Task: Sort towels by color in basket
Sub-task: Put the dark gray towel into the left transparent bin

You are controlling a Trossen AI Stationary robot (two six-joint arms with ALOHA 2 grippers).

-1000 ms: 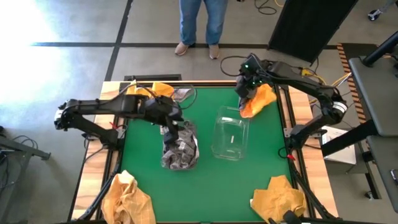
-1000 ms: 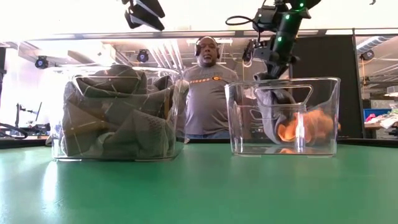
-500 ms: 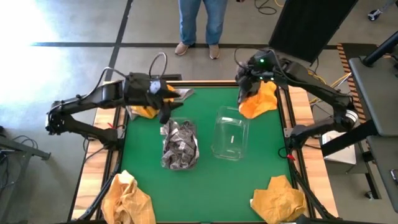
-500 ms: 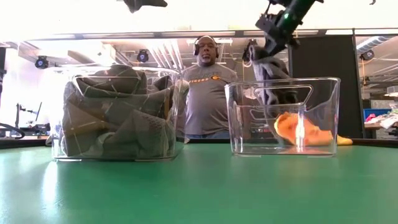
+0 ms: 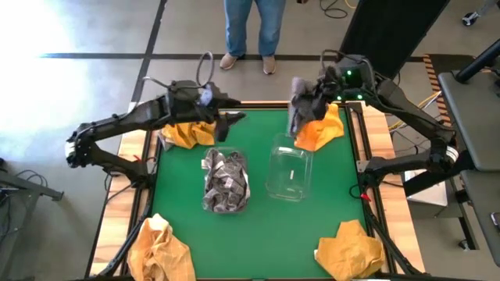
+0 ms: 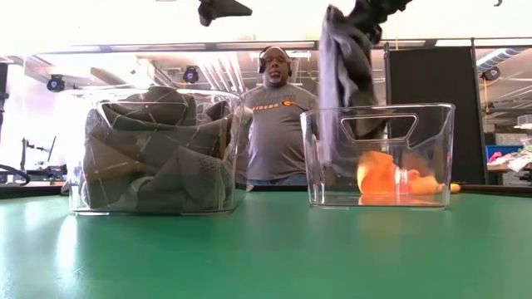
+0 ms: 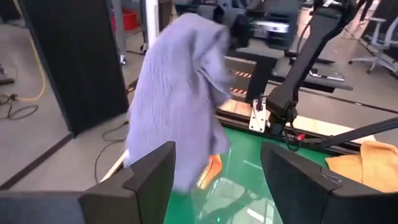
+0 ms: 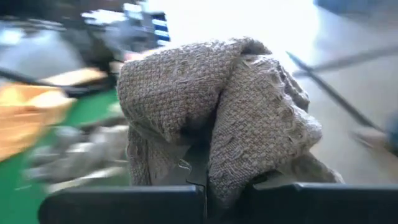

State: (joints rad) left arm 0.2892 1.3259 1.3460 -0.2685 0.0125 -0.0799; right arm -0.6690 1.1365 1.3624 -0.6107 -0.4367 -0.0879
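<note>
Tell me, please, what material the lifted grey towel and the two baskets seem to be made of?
Grey towel, shut in the right gripper: apparently coarse woven cloth, matte; a waffle-like weave shows. Baskets: probably clear hard plastic, glossy; their contents and the room show through.

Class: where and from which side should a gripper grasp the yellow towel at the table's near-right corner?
A raised fold near the middle of the near-right yellow towel, probably from straight above: it lies crumpled in a low heap, with no free edge offered sideways.
</note>
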